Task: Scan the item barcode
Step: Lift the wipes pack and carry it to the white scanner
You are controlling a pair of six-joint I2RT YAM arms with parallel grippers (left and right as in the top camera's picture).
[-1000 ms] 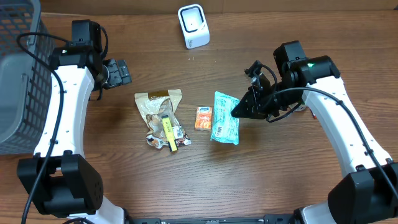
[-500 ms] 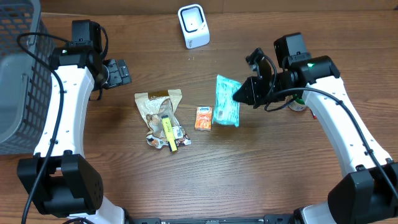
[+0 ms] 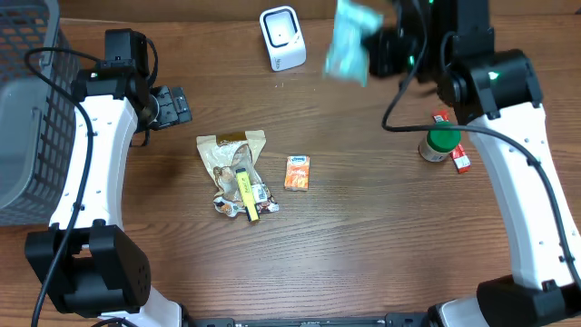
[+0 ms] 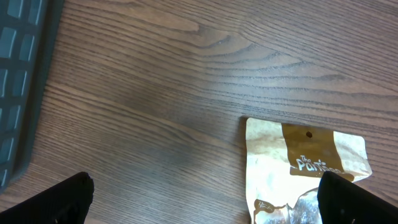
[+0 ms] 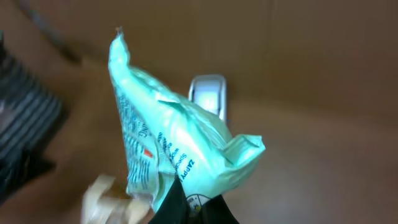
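Broadly, the counter fills the overhead view, with the grey basket at the far left edge. Next in size, the teal packet hangs in the air at the upper middle of the frame, just right of the white scanner. It is pinched by the right end effector, whose fingers are clamped tight on one crumpled end. The left end effector sits at upper left with its fingers spread as wide as they go, holding nothing

As I judge it, the grip takes only a thin bit of slippery film. A quick swing toward the scanner could let the packet slide out or flap, and the creased wrapper may turn the barcode away from the reader

Overhead blurs the packet. The right wrist view shows its print, the pinch point and the scanner behind it, though I can't find a barcode. Only the left wrist view shows the brown pouch label close up, and only overhead shows the small orange packet
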